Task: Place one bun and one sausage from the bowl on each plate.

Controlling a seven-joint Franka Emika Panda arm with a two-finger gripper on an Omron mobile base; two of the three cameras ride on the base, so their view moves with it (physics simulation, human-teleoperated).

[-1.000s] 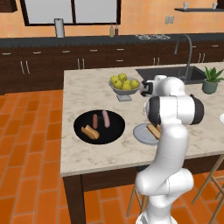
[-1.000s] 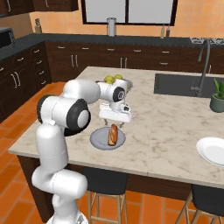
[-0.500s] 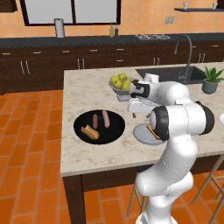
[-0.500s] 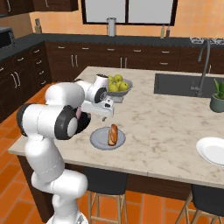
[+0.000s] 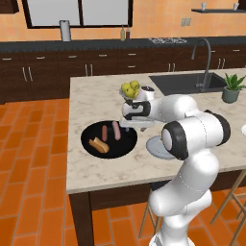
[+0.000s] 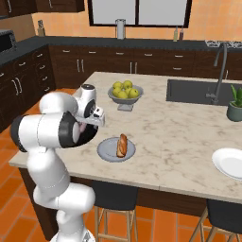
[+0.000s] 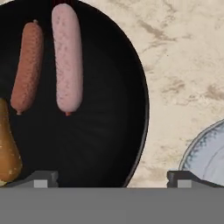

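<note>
Directly beneath the hand camera, we are finding the gripper [image 7: 112, 177] with its fingertips [image 7: 41, 178] standing wide apart and nothing between them. They are straddling the near rim of the black bowl [image 7: 109, 144]: one tip is sitting over the bowl's dark floor, the other over the marble counter [image 7: 183, 65], just beside the edge of the pale grey plate [image 7: 205, 153].

We are noting that the bowl's contents lie to one side of the fingers' midline and further out, not under it. Nearest, at the view's lower left edge, is the bun [image 7: 6, 148], close by the left tip. Beyond it the brown sausage [image 7: 27, 65] and the pale pink sausage [image 7: 68, 57] are lying side by side without touching, their long axes running away from the fingers, roughly at right angles to the line joining the two tips. We are judging that this suits a grasp across a sausage's width, provided the hand shifts toward them first.

Further out, in the right base view, the grey plate [image 6: 106, 152] is already carrying a bun [image 6: 122, 144] and no sausage. The white plate [image 6: 231, 163] is sitting bare, well apart, toward the counter's far right. We are judging a sausage for the grey plate to be the step in hand.
</note>
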